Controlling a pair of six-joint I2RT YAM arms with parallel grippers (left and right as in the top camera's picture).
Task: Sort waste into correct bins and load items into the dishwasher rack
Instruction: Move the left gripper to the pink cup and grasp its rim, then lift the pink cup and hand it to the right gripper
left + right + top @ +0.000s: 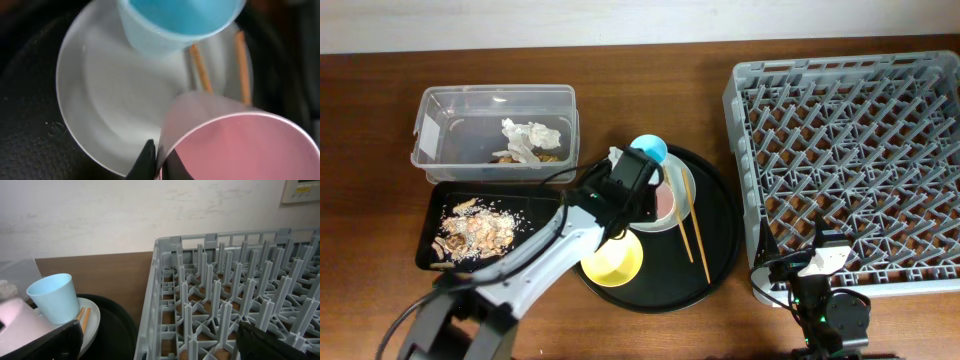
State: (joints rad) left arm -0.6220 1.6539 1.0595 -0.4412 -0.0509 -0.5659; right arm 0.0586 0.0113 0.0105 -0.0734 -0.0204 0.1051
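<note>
The left hand is clenched on the rim of the pink cup, one fingertip outside the wall and the other just inside it. The cup sits over the pale plate directly under the hand. Just ahead of the hand, the light-blue cup stands on the plate's far edge, close to the pink cup. The wooden chopsticks lie side by side between the two cups and run off the plate to the hand's right. Plate, cups and chopsticks all rest on the round black tray, as does the yellow bowl behind the hand, beside its arm. To the hand's left, the shallow black tray holds the shredded food scraps. Beyond that tray, the clear tub contains the crumpled napkin. Well to the right on the surface is the grey dishwasher rack. The right hand hangs at the rack's near edge, released and wide apart, with nothing between its fingers.
</note>
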